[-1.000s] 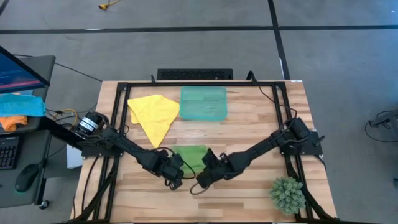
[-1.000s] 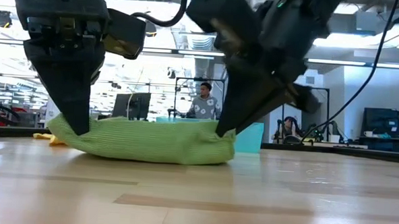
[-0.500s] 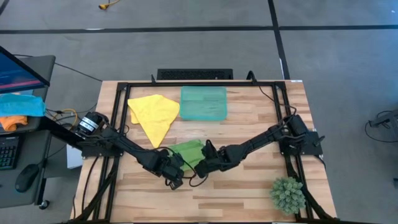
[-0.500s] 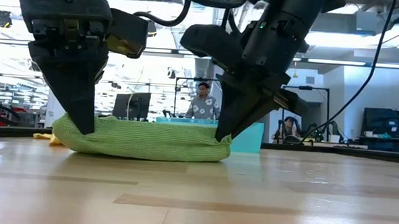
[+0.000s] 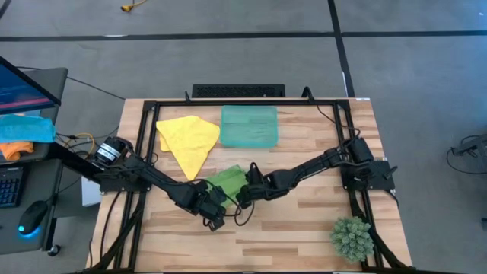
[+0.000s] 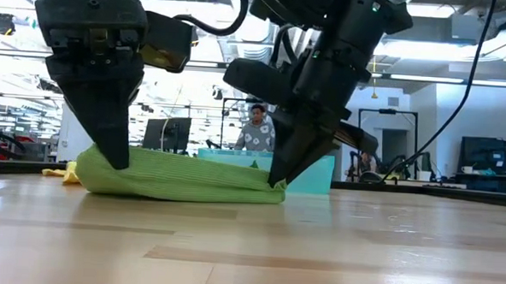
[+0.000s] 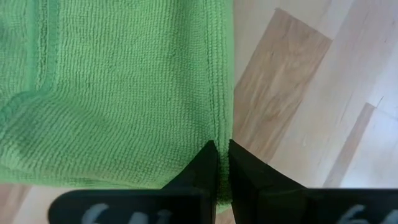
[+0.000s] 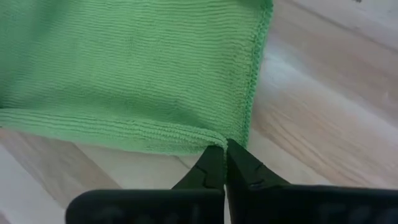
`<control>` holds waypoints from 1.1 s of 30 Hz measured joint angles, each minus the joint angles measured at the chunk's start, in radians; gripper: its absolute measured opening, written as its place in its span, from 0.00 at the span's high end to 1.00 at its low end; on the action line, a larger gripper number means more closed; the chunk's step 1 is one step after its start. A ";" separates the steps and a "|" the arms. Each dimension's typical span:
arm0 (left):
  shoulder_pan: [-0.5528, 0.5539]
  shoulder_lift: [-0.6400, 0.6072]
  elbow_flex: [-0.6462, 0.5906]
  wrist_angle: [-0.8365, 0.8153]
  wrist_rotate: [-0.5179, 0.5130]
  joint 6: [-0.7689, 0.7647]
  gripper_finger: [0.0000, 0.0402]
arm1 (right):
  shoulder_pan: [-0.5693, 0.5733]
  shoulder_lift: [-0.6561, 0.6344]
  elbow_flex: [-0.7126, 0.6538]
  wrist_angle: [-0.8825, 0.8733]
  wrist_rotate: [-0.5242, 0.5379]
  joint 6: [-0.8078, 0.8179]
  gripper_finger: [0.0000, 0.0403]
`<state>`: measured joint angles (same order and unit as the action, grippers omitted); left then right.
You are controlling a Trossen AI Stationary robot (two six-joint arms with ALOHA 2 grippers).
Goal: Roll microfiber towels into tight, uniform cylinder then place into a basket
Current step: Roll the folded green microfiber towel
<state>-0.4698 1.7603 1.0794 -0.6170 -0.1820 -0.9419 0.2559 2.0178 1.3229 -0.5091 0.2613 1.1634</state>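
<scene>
The lime green towel point(image 5: 228, 181) lies partly rolled on the table's middle, a low bundle in the low view point(image 6: 183, 175). My left gripper point(image 5: 215, 204) is shut on its left end and shows in the low view point(image 6: 115, 160). My right gripper point(image 5: 245, 194) is shut on its right end and shows in the low view point(image 6: 279, 179). The yellow towel point(image 5: 188, 139) lies crumpled flat at the far left. The teal basket point(image 5: 249, 125) stands beside it at the far middle. My left gripper pinches the green towel's hemmed side edge point(image 7: 217, 132) between its two fingers, at the near end of that edge. The fingers come from above, pointing down. The towel rests on the table, slack. My right gripper pinches the corner of the towel's folded near edge point(image 8: 213, 138) between its two fingers, where the fold meets the side hem. The fingers slant down from the table's right. The towel rests on the table.
A small green plant point(image 5: 351, 237) stands at the near right corner. A black frame point(image 5: 228, 103) runs around the table's far and side edges. Bare wood lies near the front edge. A person point(image 6: 258, 129) sits in the room behind.
Only the right gripper has gone toward the table's far edge, both still shut on the green towel's ends; the right one has also gone left. The towel has turned, its right end swinging toward the far edge, so the bundle is narrower and lies farther back.
</scene>
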 joint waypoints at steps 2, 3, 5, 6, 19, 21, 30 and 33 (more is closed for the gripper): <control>0.000 0.000 0.000 -0.001 -0.006 0.015 0.97 | -0.004 0.000 0.000 0.001 0.000 -0.012 0.99; 0.000 0.000 0.000 -0.001 -0.010 0.022 0.96 | -0.006 0.000 0.000 0.001 0.000 -0.012 0.99; 0.000 0.000 0.000 -0.001 -0.012 0.035 0.95 | -0.008 0.000 -0.001 0.000 0.000 -0.013 0.98; 0.000 0.000 0.000 -0.002 -0.011 0.043 0.94 | -0.008 0.000 -0.001 -0.001 0.001 -0.015 0.97; -0.006 0.000 0.000 -0.009 0.074 0.138 0.66 | -0.017 0.000 -0.004 -0.014 0.006 -0.020 0.97; -0.020 0.000 0.000 -0.007 0.071 0.159 0.66 | -0.016 0.000 -0.004 -0.014 0.005 -0.020 0.96; -0.150 -0.022 0.009 0.005 -0.144 0.206 0.69 | -0.017 0.000 -0.004 -0.010 0.000 -0.020 0.97; -0.207 -0.019 0.010 0.045 -0.223 0.250 0.71 | -0.017 0.000 -0.004 -0.011 -0.002 -0.015 0.96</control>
<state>-0.6763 1.7416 1.0889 -0.5717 -0.4053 -0.6922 0.2394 2.0179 1.3193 -0.5202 0.2595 1.1488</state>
